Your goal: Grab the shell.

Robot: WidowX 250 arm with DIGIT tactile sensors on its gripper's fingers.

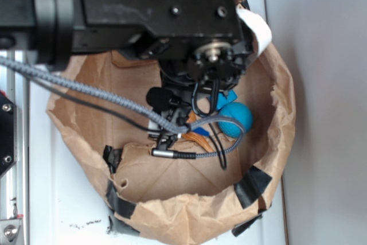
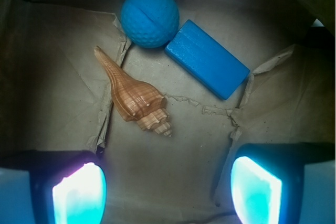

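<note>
The shell (image 2: pixel 135 95) lies on the brown paper floor of the bag, orange-brown with pale ribs, its long tail pointing up-left and its knobby spiral tip down-right. In the exterior view only a sliver of the shell (image 1: pixel 198 136) shows under the arm and cables. My gripper (image 2: pixel 168 190) is open, its two glowing pads (image 2: pixel 79 195) wide apart at the bottom of the wrist view. Nothing is between them. The shell sits above the gap, closer to the left pad, and apart from both.
A blue ball (image 2: pixel 150 16) and a blue block (image 2: pixel 207 59) lie just beyond the shell. All sit inside a crumpled paper bag (image 1: pixel 189 216) with taped, raised walls. The ball (image 1: pixel 236 119) shows beside the arm in the exterior view.
</note>
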